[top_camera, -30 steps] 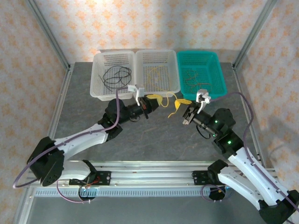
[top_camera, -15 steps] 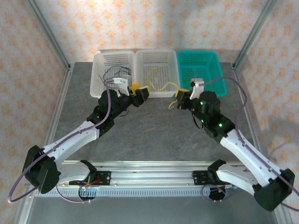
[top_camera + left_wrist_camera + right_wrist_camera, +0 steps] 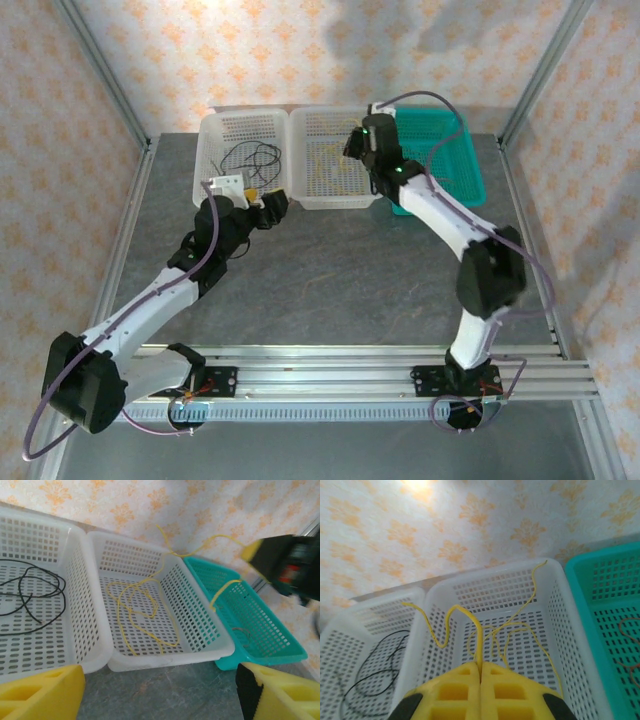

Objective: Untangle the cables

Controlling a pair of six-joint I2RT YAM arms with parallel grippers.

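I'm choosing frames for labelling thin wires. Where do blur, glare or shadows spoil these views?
Top external: evenly lit and sharp except for the right arm's blurred elbow, a soft shadow on the wallpaper, yellow cables faint against the white basket. Left wrist: the right hand is smeared with blur, black cables crisp. Right wrist: a glare spot on the wallpaper at top, the held yellow cable sharp.
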